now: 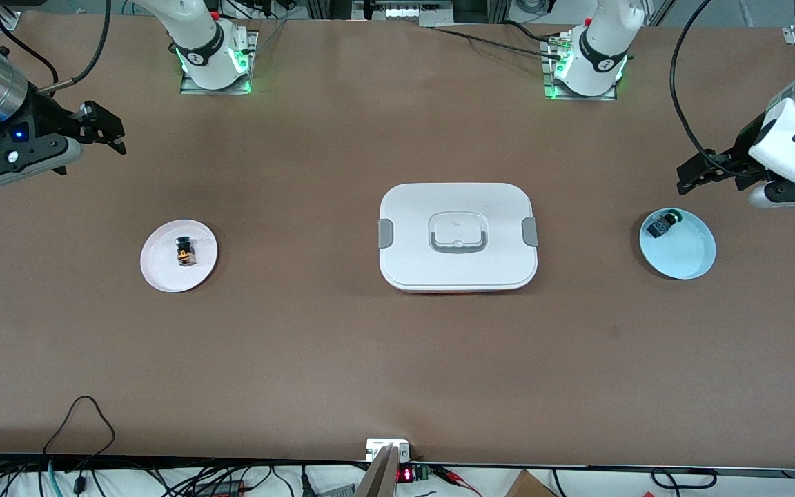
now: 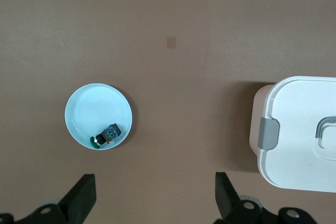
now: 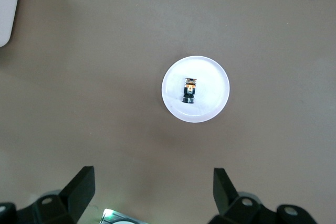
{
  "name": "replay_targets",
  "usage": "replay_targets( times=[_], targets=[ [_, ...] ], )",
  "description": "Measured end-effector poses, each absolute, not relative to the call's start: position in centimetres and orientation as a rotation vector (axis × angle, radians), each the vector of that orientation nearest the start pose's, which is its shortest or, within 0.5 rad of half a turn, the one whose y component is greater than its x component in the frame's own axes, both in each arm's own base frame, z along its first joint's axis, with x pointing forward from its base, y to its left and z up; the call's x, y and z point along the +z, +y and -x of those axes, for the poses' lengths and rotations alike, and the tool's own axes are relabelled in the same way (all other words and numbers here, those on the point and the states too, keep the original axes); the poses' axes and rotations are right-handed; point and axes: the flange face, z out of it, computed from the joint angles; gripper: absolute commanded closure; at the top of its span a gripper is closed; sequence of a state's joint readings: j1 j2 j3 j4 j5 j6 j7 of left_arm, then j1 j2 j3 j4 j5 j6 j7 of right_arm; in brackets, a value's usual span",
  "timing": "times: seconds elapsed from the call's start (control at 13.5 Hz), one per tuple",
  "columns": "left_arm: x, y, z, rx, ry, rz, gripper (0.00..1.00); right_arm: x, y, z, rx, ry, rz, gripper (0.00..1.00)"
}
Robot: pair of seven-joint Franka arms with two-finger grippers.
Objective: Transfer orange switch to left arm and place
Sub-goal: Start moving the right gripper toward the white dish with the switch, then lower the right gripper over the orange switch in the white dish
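Observation:
The orange switch lies on a small white plate toward the right arm's end of the table; it also shows in the right wrist view. My right gripper is open and empty, up in the air over bare table near that end. The white box with grey clips sits at the table's middle, and its edge shows in the left wrist view. My left gripper is open and empty, up over the table near a light blue plate.
The light blue plate holds a black switch with a green cap, also seen in the left wrist view. Both arm bases stand along the table's edge farthest from the front camera. Cables lie at the nearest edge.

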State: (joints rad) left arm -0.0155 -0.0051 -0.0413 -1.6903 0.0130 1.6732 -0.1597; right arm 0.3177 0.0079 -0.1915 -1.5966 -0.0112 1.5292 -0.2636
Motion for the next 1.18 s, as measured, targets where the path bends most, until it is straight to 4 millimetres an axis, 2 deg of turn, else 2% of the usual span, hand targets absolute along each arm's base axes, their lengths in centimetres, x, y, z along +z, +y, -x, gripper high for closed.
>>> replay_targets(
  times=[0.52,0.74,0.96,1.18],
  targets=[
    [57.9,-3.1,-55.8,0.017,-0.158,3.123,0.00,60.4,6.8,-54.6,0.130,-0.615,3.085,0.00],
    [57.9,-3.1,-55.8,0.018,-0.159,3.123,0.00,59.5,6.9,-54.1,0.232,-0.700,3.052,0.00],
    [57.9,-3.0,-55.7,0.020,-0.159,3.123,0.00,57.3,7.0,-54.8,0.249,-0.927,2.979,0.00],
    [57.9,-3.0,-55.7,0.020,-0.159,3.123,0.00,53.3,6.7,-55.8,0.280,-1.176,2.870,0.00]
  ],
)
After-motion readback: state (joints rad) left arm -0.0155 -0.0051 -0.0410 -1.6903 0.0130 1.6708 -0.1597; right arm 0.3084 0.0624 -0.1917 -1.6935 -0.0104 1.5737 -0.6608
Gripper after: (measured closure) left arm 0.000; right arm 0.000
